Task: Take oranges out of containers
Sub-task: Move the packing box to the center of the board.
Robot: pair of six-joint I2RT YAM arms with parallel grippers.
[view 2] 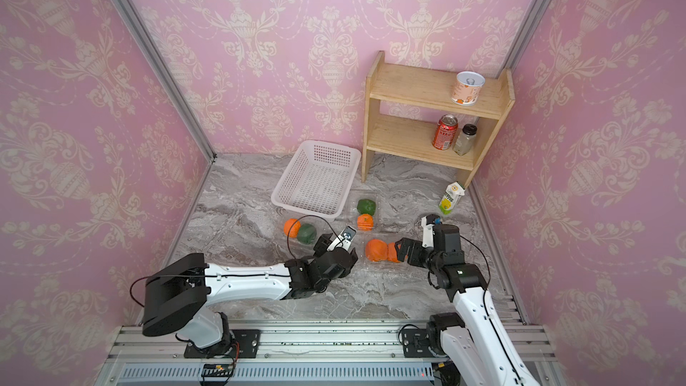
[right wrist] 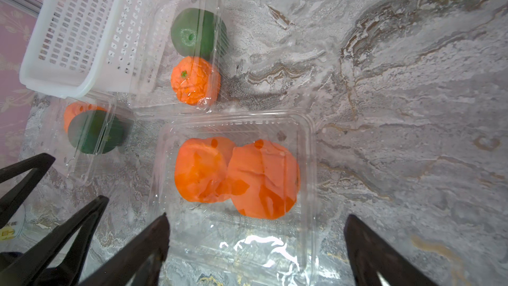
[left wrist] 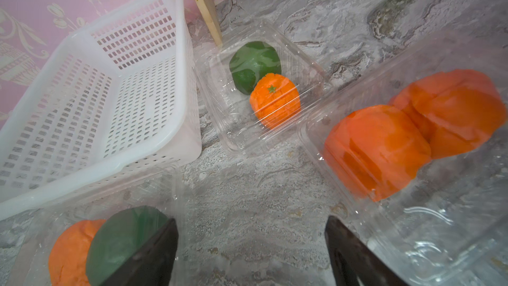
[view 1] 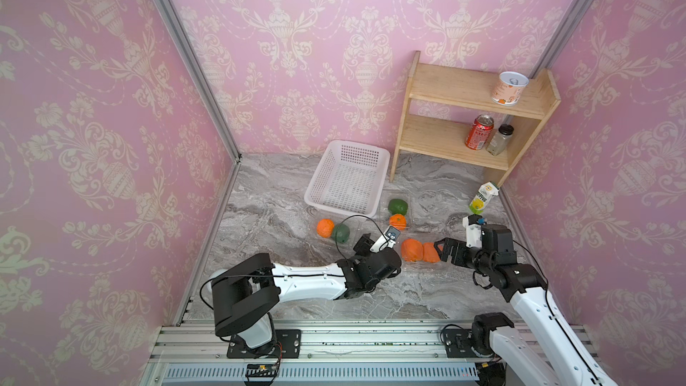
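Three clear containers lie on the marble table. The nearest container [right wrist: 310, 160] holds two oranges [right wrist: 203, 169] [right wrist: 264, 180]. My right gripper [right wrist: 258, 226] is open at that container's near end, a finger at either side, touching no fruit. Behind it, a second container [left wrist: 308, 59] holds an orange with a green stem mark [left wrist: 275, 100] and a green fruit [left wrist: 254, 64]. The left container [right wrist: 82, 171] holds an orange [view 1: 325, 227] beside a green fruit [view 1: 340, 233]. My left gripper [left wrist: 251, 232] is open and empty over bare table between the left and nearest containers.
A white perforated basket [view 1: 349, 180] stands empty behind the containers. At the back right a wooden shelf [view 1: 464, 124] carries a red can [view 1: 479, 131], a jar and a tin. A juice carton [view 1: 482, 196] stands by the right wall.
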